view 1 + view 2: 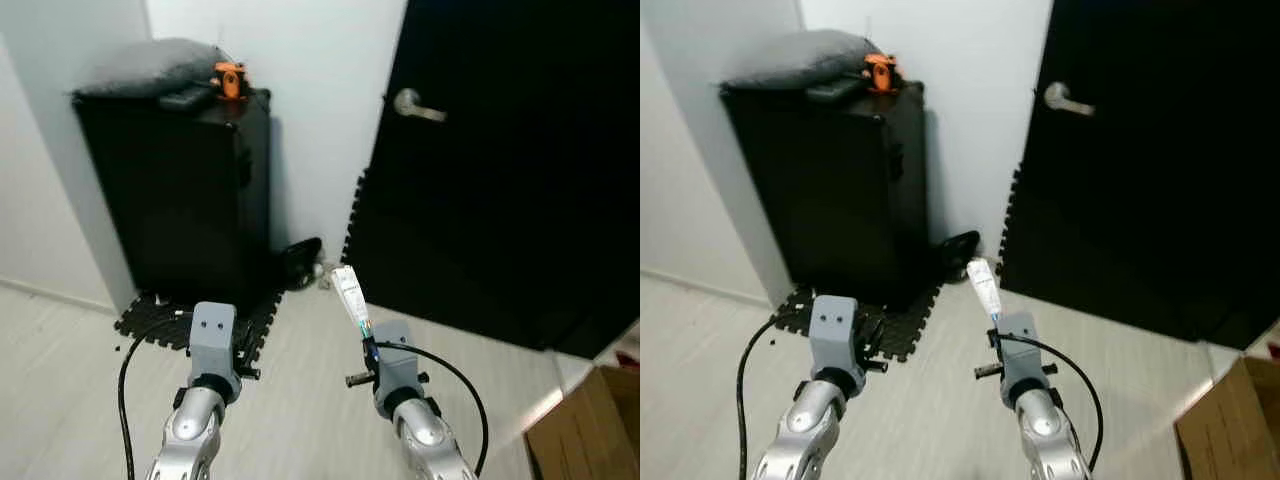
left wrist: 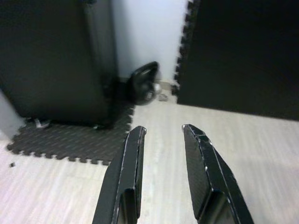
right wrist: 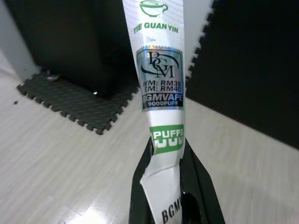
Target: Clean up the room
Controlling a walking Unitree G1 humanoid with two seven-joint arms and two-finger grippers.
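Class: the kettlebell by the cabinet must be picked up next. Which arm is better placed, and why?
Probably left. The left gripper is open and empty, facing the kettlebell; the right gripper is shut on a wrapper.

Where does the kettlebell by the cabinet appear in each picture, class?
Left eye view: kettlebell on the floor between black cabinet and black door.
Right eye view: same gap.
Left wrist view: ahead of the left hand, at.
Right wrist view: not visible.
Shared landmark: foam mat.
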